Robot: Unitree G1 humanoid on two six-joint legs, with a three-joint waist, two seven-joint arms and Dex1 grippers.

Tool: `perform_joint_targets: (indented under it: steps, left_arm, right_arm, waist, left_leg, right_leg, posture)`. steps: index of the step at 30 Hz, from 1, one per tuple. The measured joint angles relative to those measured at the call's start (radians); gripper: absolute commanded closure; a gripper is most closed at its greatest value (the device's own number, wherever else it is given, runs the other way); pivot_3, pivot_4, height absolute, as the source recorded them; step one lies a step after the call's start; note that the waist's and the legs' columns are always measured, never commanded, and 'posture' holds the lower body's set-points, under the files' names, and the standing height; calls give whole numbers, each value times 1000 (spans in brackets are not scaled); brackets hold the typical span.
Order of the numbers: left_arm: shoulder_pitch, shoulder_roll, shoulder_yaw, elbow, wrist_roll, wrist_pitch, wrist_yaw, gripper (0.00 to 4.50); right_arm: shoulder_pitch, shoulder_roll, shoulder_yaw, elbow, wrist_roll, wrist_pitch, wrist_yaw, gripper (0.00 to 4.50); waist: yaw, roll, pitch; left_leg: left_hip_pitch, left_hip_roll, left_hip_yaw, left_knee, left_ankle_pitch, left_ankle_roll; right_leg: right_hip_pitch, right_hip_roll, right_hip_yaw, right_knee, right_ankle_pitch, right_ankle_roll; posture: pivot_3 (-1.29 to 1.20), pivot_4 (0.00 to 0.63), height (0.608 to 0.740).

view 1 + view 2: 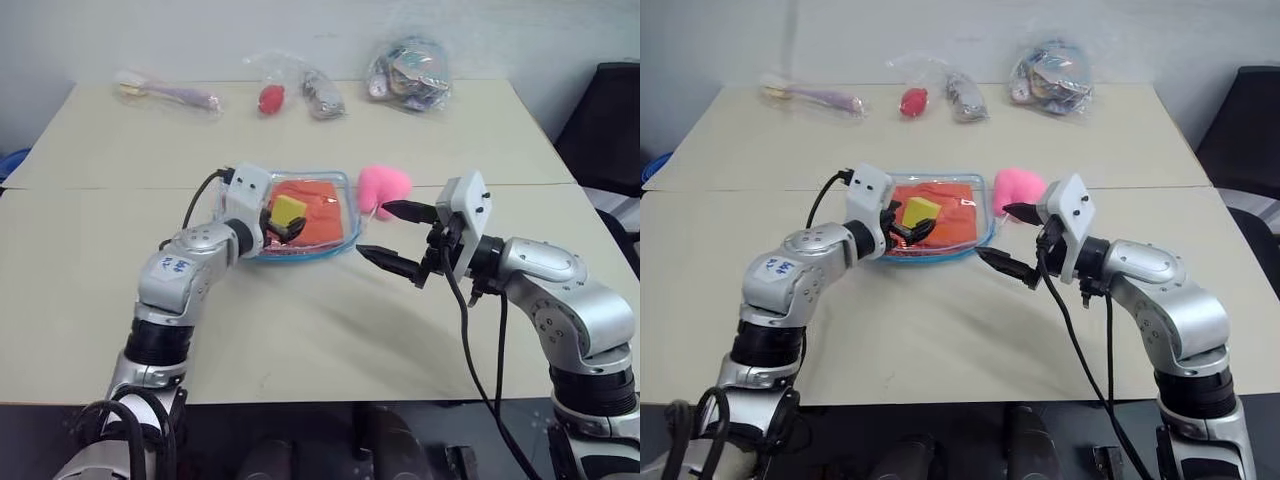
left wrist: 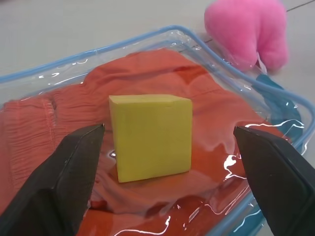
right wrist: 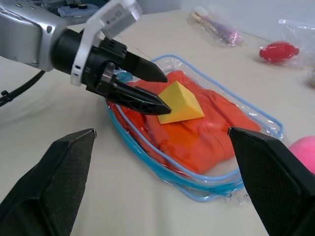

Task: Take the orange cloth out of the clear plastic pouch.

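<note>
You won't find any readable writing — the blue mark on the left arm is too small to make out. Your left gripper (image 3: 147,91) reaches level over the pouch (image 1: 345,190), jaws apart on either side of the yellow block (image 2: 150,137). The cloth (image 3: 206,130) lies inside the pouch under that block. Your right gripper (image 1: 395,238) hangs beside the pouch — jaws apart, empty, near the pink puff (image 1: 384,185).

A lab: beige tables (image 1: 300,330) (plain white wall (image 1: 200,35)).
</note>
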Motion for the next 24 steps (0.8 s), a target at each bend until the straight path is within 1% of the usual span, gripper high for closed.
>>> perform_joint_targets:
  steps: [3,12,13,14,15,19,20,22,24]
  left_arm:
    - [-11,-8,-15,38,40,-22,11,47]
    - [-31,-90,-37,143,120,-69,37,47]
    - [-31,-91,-34,151,127,-74,41,439]
    - [-31,-96,-27,159,133,-80,45,616]
    - [-31,-99,-21,162,135,-82,48,899]
    - [-28,-96,-11,160,147,-82,48,2185]
    - [-27,-96,-6,158,150,-82,48,2353]
    - [-23,-94,11,141,151,-80,49,2353]
    - [-20,-91,52,106,150,-77,58,2353]
  right_arm:
    - [7,-2,-3,-1,14,-1,1,41]
    - [16,-4,-4,-1,31,-8,8,41]
    - [17,-5,-4,-1,31,-9,11,0]
    - [16,-5,-4,-1,31,-9,13,0]
    - [16,-5,-4,-1,31,-10,15,0]
    - [17,-8,-4,-1,31,-10,25,0]
    - [17,-9,-4,-1,31,-10,27,0]
    - [17,-19,1,-1,31,-11,37,0]
    - [17,-26,6,-1,32,-11,52,0]
  waist:
    - [1,0,0]
    - [3,0,0]
    - [3,0,0]
    - [3,0,0]
    - [3,0,0]
    - [3,0,0]
    - [4,0,0]
    - [4,0,0]
    - [3,0,0]
  left_leg:
    - [0,0,0,0,0,0]
    - [0,0,0,0,0,0]
    - [0,0,0,0,0,0]
    - [0,0,0,0,0,0]
    - [0,0,0,0,0,0]
    - [0,0,0,0,0,0]
    - [0,0,0,0,0,0]
    - [0,0,0,0,0,0]
    - [0,0,-1,0,0,0]
  right_leg:
    - [0,0,0,0,0,0]
    - [0,0,0,0,0,0]
    - [0,0,0,0,0,0]
    - [0,0,0,0,0,0]
    - [0,0,0,0,0,0]
    - [0,0,0,0,0,0]
    - [0,0,0,0,0,0]
    - [0,-1,0,0,0,0]
    - [0,0,0,0,0,0]
  posture:
    - [0,150,740]
    - [0,150,740]
    - [0,150,740]
    - [0,150,740]
    - [0,150,740]
    - [0,150,740]
    - [0,150,740]
    - [0,150,740]
    - [0,150,740]
